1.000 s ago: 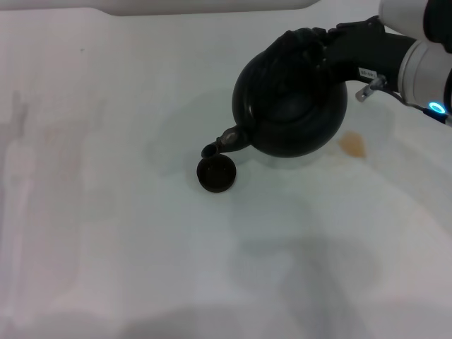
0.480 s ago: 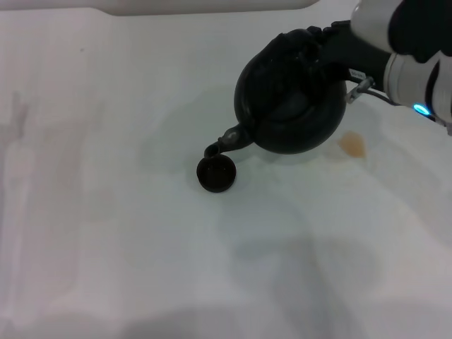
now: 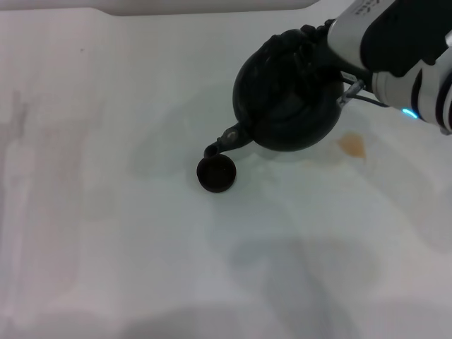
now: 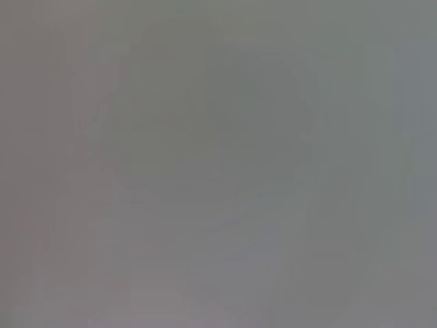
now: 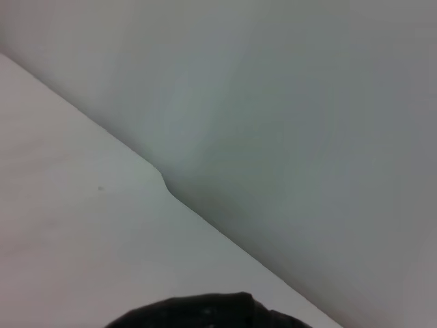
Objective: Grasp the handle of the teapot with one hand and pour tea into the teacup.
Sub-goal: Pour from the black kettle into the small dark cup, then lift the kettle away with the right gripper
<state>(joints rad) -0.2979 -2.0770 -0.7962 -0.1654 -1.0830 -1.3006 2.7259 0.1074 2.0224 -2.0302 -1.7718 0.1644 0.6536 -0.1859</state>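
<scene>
The black teapot hangs tilted above the white table in the head view, its short spout pointing down right over the rim of the teacup. The small dark teacup stands on the table just in front of the spout. My right gripper comes in from the upper right and is shut on the handle at the teapot's far side. In the right wrist view only a dark curved sliver of the teapot shows. My left gripper is out of view, and the left wrist view shows only blank grey.
A small brown stain marks the table to the right of the teapot. The table's far edge runs along the back, with a grey wall behind it.
My right arm's wrist has rolled and swung inward over the teapot's far side. The teapot has tipped slightly further, spout staying over the teacup. The cup has not moved.
</scene>
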